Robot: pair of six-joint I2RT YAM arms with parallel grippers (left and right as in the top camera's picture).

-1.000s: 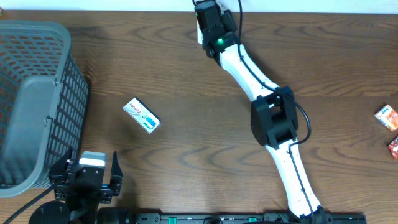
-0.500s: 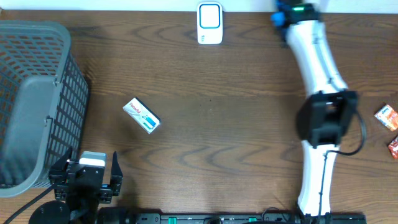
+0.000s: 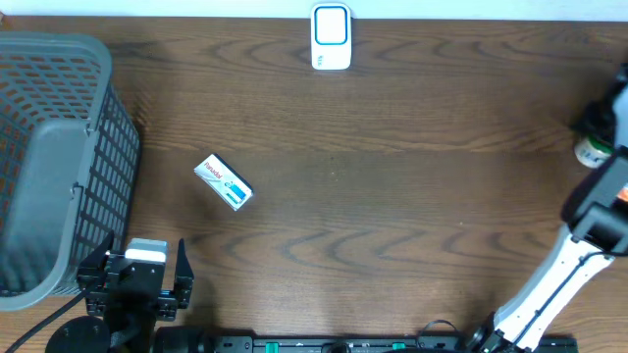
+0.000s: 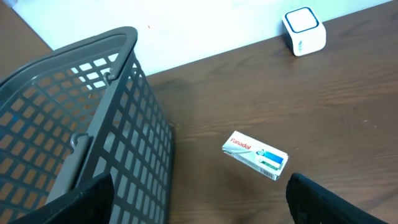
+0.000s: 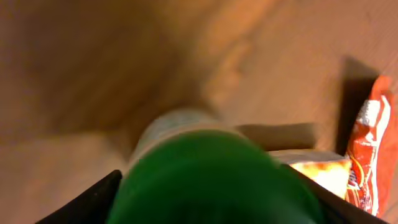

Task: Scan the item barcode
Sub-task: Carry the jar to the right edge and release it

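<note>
Dark wood table, and most of it is pretty bare. The white scanner with the blue-ringed face sits at the far edge, roughly in the middle. A white and blue Panadol box lies flat on the left half, turned at an angle. It's well apart from the scanner and a bit right of the grey mesh basket that fills the left side.

The left gripper is parked at the near edge, just beside the basket's near corner. Its fingers are spread wide with nothing between them. In its wrist view the box is out in front of it, with the scanner far behind.

The right arm is way over at the right edge of the table. Its wrist view is super blurry, but a bottle with a green cap sits right between the fingers of the right gripper, filling the gap. Honestly I can't tell if the fingers are pinching it or just sitting loose on either side. So that bottle is at the far right, nowhere near the scanner. A couple of orange packets lie on the table just on the near side of it.
</note>
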